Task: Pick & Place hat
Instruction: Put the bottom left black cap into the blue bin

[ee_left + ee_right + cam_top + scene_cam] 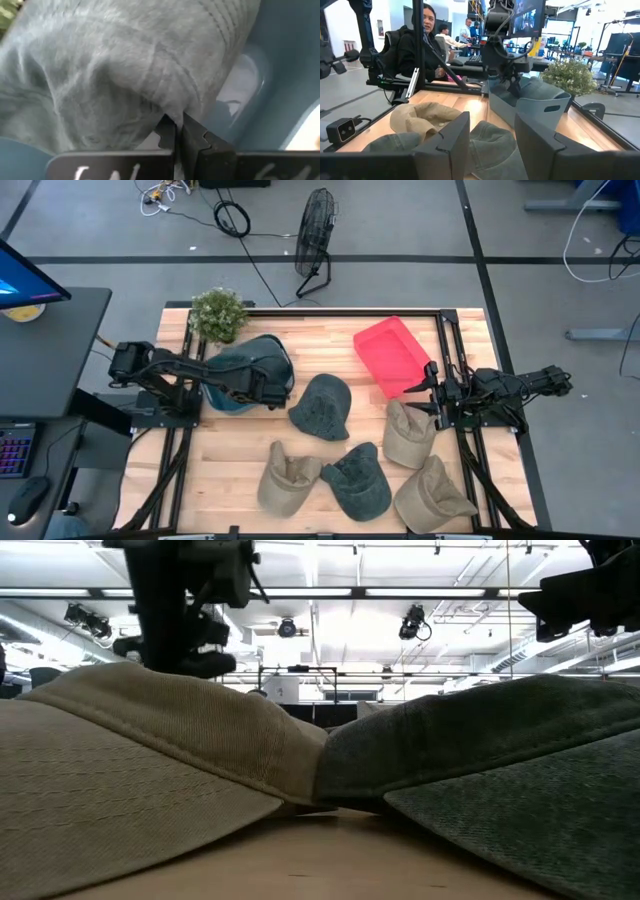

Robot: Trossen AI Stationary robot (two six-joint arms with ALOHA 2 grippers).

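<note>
A grey-green hat (252, 358) sits in a blue-grey bin (222, 397) at the table's left, far from the near edge. My left gripper (272, 392) reaches into the bin from the left and is shut on that hat (115, 75). The right wrist view shows the bin (540, 110) with the hat (542, 86) bulging over its rim. My right gripper (432, 386) waits open at the table's right edge, beside a red tray (392, 354), touching nothing. Its fingers (455, 140) frame the table. My left gripper pinches a fold of the hat's cloth (176, 111) between its two fingers (167, 136), near a stitched seam. The fingers point down and into the bin. The hat's body bulges beyond the fingers and lies against the bin's wall (280, 75).
Several more hats lie on the table: a dark green one (322, 408) at the middle, tan ones (408, 432) (288, 480) (432, 495) and a dark one (358, 480) near the front edge. A potted plant (218, 313) stands at the far left corner. People sit beyond the table (425, 45).
</note>
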